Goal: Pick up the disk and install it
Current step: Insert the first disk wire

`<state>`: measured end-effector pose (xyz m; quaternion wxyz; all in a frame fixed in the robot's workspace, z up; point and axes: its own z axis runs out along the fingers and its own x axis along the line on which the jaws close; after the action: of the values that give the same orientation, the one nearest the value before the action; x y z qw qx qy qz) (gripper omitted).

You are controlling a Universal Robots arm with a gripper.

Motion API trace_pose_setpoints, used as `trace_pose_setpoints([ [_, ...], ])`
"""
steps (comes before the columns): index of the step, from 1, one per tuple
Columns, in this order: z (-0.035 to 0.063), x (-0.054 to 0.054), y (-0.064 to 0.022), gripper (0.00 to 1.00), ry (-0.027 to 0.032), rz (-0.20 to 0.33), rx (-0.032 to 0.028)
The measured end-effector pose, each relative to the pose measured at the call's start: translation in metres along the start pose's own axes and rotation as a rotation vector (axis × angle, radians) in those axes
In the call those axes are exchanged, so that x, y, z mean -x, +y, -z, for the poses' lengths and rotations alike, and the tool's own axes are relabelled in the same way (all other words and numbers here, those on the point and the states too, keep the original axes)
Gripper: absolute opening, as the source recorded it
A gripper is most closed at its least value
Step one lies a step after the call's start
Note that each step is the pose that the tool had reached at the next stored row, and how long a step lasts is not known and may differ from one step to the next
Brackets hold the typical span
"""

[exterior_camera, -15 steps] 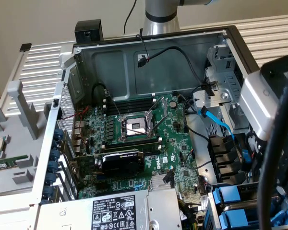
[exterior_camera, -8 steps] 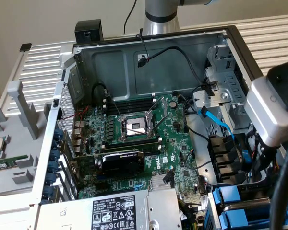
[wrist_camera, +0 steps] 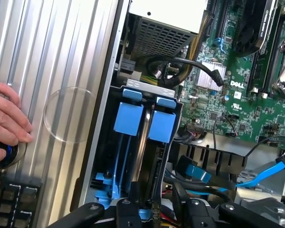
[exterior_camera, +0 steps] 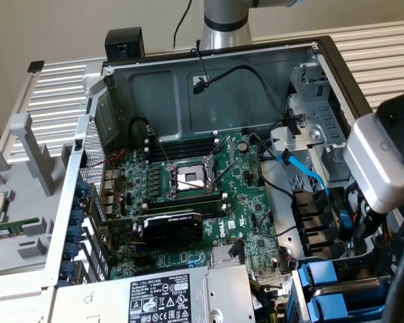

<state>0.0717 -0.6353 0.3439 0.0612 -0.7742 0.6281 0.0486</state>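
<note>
The disk [wrist_camera: 143,142] stands on edge in the drive bay at the corner of the open computer case. Its thin silver-grey side shows between two blue end tabs [wrist_camera: 128,118], and a blue rail of its carrier runs toward the camera. In the exterior view the same blue carrier [exterior_camera: 321,277] sits at the lower right, under the arm's grey wrist housing [exterior_camera: 380,158]. My gripper [wrist_camera: 142,213] hangs directly over the near end of the disk, its black links spread along the edge of the wrist view. The disk's white label is hidden.
The motherboard [exterior_camera: 195,182] with the bare processor socket and a black graphics card [exterior_camera: 172,229] fill the case floor. A blue SATA cable [exterior_camera: 310,171] and black cables run beside the bay. A person's hand [wrist_camera: 4,118] rests on the ribbed table by a keyboard [wrist_camera: 14,204].
</note>
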Motion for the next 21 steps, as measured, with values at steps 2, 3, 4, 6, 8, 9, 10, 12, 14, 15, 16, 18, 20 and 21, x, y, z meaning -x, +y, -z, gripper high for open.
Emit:
trace_pose_setpoints([
  [2, 0.0000, -0.0007, 0.0001, 0.38, -0.0047, 0.001, -0.0009],
  [3, 0.0001, -0.0009, 0.0002, 0.38, -0.0057, 0.001, -0.0011],
  [4, 0.0000, -0.0011, 0.0002, 0.31, -0.0063, 0.001, -0.0011],
  [6, -0.0001, -0.0020, 0.0004, 0.31, -0.0082, 0.002, -0.0014],
  [8, -0.0004, -0.0026, 0.0006, 0.31, -0.0101, 0.002, -0.0018],
  [9, -0.0005, -0.0027, 0.0006, 0.31, -0.0109, 0.002, -0.0019],
  [10, -0.0005, -0.0027, 0.0006, 0.31, -0.0116, 0.002, -0.0020],
  [12, -0.0005, -0.0029, 0.0006, 0.31, -0.0134, 0.002, -0.0024],
  [14, -0.0006, -0.0029, 0.0006, 0.31, -0.0156, 0.002, -0.0029],
  [15, -0.0008, -0.0029, 0.0006, 0.31, -0.0175, 0.002, -0.0033],
  [16, -0.0010, -0.0030, 0.0006, 0.31, -0.0202, 0.002, -0.0039],
  [18, -0.0015, -0.0030, 0.0006, 0.31, -0.0253, 0.002, -0.0049],
  [20, -0.0019, -0.0031, 0.0007, 0.31, -0.0295, 0.002, -0.0058],
  [21, -0.0021, -0.0031, 0.0007, 0.31, -0.0317, 0.002, -0.0063],
])
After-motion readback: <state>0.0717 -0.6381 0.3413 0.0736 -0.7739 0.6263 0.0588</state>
